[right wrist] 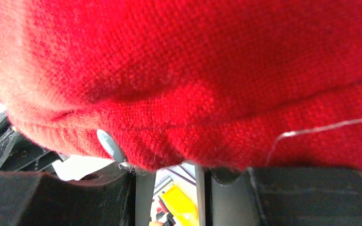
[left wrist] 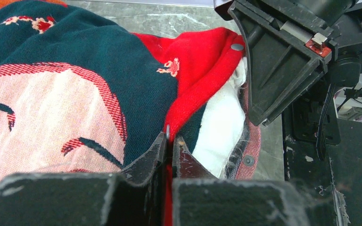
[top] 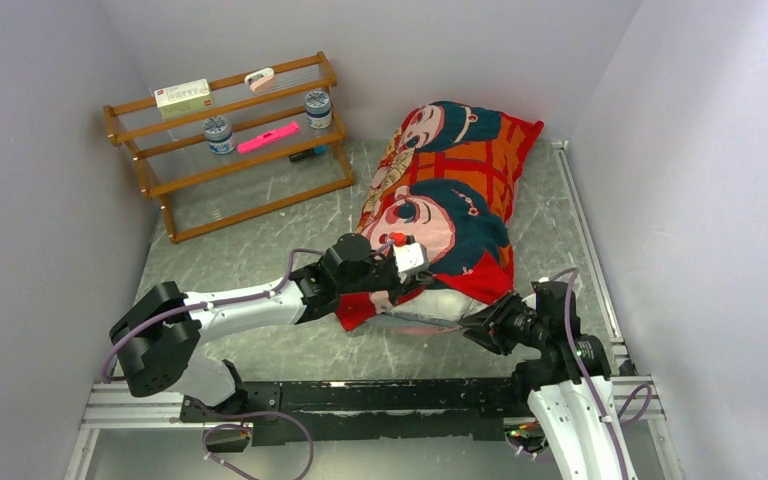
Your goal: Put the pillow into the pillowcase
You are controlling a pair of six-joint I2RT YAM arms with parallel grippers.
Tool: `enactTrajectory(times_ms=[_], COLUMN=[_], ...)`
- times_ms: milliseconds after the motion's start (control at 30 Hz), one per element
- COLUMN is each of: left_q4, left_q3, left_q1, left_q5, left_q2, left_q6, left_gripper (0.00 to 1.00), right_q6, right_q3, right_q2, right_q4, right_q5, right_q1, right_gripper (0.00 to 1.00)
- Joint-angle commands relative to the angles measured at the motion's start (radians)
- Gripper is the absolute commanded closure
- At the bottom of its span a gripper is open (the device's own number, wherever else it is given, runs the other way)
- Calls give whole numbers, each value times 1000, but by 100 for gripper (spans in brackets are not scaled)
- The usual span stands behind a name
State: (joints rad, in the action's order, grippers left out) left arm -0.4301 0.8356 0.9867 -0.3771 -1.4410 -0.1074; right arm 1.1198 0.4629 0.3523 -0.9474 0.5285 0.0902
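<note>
The red pillowcase (top: 450, 190) with teal-haired cartoon faces lies plump from the far right towards the middle. The white pillow (top: 428, 303) shows only at its near open end; the rest is hidden inside. My left gripper (top: 400, 268) is shut on the case's red edge at the opening (left wrist: 169, 141), with white pillow (left wrist: 221, 127) just to its right. My right gripper (top: 477, 325) is at the opening's right side, also seen in the left wrist view (left wrist: 283, 70). Red fabric (right wrist: 193, 70) drapes over its fingertips (right wrist: 172, 167). A gap shows between the fingers.
A wooden rack (top: 230, 140) with jars, a box and a pink item stands at the back left. Grey walls close in on both sides. A metal snap (right wrist: 108, 143) sits on the case's hem. The black base rail (top: 360, 395) runs along the near edge.
</note>
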Motion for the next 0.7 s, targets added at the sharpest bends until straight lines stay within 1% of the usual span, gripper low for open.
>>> enactTrajectory(times_ms=[0, 67, 300, 400, 500, 600, 667], left_q4=[-73, -80, -91, -98, -118, -140, -150], left_q3=[19, 14, 26, 41, 45, 43, 41], left_q1=[-6, -7, -7, -10, -12, -15, -18], left_q5=[-4, -5, -1, -12, -17, -29, -37], left_q2=[-1, -2, -13, -35, -55, -69, -73], left_q6=[24, 31, 46, 56, 68, 79, 87], left_gripper=[95, 95, 95, 95, 95, 95, 95], right_q6=[-21, -20, -38, -2, 80, 188, 237], right_q3=[-9, -9, 32, 34, 12, -12, -13], right_q2=[43, 72, 179, 198, 213, 243, 278], right_q4=[86, 120, 136, 156, 207, 264, 292], right_q5=[19, 15, -46, -97, -166, -277, -346], right_q1=[-1, 10, 48, 102, 216, 391, 481], right_gripper=[63, 64, 65, 67, 69, 70, 70])
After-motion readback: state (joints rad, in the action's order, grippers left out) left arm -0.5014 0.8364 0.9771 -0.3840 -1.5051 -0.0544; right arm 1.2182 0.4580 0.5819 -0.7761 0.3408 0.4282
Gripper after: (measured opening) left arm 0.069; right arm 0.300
